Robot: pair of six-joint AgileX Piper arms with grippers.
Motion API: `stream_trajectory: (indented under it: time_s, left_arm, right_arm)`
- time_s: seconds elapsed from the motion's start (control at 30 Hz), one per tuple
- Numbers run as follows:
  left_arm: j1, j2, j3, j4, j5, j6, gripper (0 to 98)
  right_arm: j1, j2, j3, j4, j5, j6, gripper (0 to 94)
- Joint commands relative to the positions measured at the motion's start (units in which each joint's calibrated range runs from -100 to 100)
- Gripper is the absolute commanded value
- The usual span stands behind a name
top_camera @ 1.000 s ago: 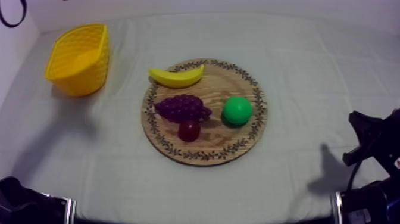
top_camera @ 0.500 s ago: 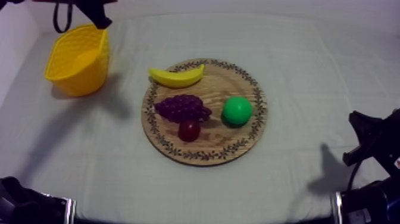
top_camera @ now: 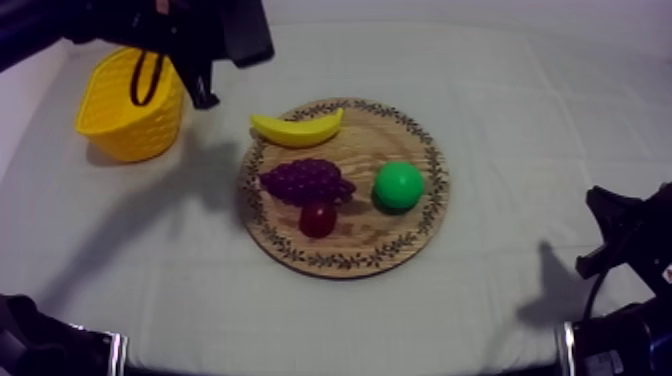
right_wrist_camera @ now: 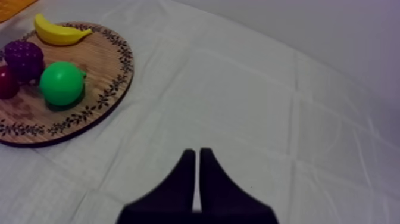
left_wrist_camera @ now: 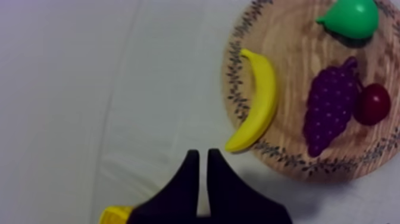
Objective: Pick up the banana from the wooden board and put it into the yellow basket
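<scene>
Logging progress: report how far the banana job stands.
Done: nothing yet. The curved yellow toy banana lies on the round wooden board. In hand: my left claw, shut on nothing, hovers beside the board near the banana. Left: grasp, lift, drop into the yellow woven basket.

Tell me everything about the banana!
The banana is a smooth, bright yellow toy that looks plastic, curved like a smile. It lies flat on the wooden board along its patterned rim, one tip poking past the edge toward the yellow basket. Only the board touches it; the grapes sit close but apart.
</scene>
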Motion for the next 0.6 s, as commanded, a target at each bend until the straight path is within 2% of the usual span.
stream_trajectory:
  time_s: [0.0,0.27,0.47,0.57]
  left_arm:
    - [0.47,0.46,1.61,-0.03,-0.84,0.13,5.8]
    - [2.43,1.6,4.7,0.06,-2.93,1.1,6.3]
    - [3.33,1.42,10.04,-0.52,-9.02,2.58,7.5]
    - [3.51,1.41,11.07,-1.59,-9.52,5.2,24.7]
  right_arm:
    - [0.01,-0.04,-0.03,-0.02,-0.01,0.0,0.5]
    - [0.01,-0.04,-0.03,-0.02,-0.01,0.0,0.5]
    - [0.01,-0.04,-0.03,-0.02,-0.01,0.0,0.5]
    - [0.01,-0.04,-0.03,-0.02,-0.01,0.0,0.5]
